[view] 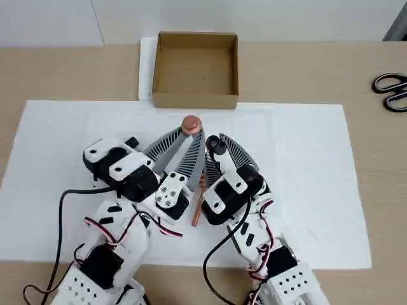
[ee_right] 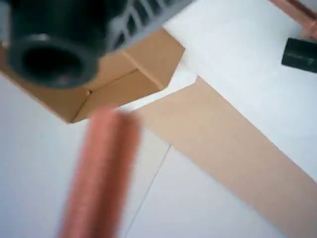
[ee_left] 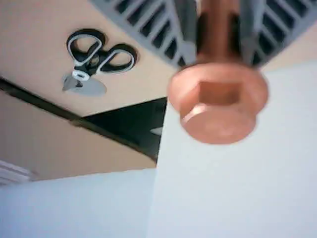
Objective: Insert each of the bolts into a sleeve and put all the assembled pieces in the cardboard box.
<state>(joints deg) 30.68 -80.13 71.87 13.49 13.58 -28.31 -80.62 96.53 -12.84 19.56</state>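
My left gripper [view: 191, 138] is shut on a copper bolt [view: 191, 124], whose round head points toward the cardboard box [view: 195, 95]. In the left wrist view the bolt head [ee_left: 218, 101] with its raised hex top sticks out between the grey fingers [ee_left: 148, 25]. My right gripper [view: 218, 149], just right of the left one, is shut on a black sleeve [view: 216, 145]. The sleeve's open end [ee_right: 52, 57] faces the box [ee_right: 129, 79]. A blurred copper shaft [ee_right: 99, 173] crosses close in front of the right wrist camera.
Another copper bolt [view: 198, 206] lies on the white paper [view: 305, 190] between the two arms. A loose black sleeve [ee_right: 299, 53] rests on the paper beside a copper piece [ee_right: 297, 10]. Scissors [view: 391, 91] lie on the wooden table at the far right.
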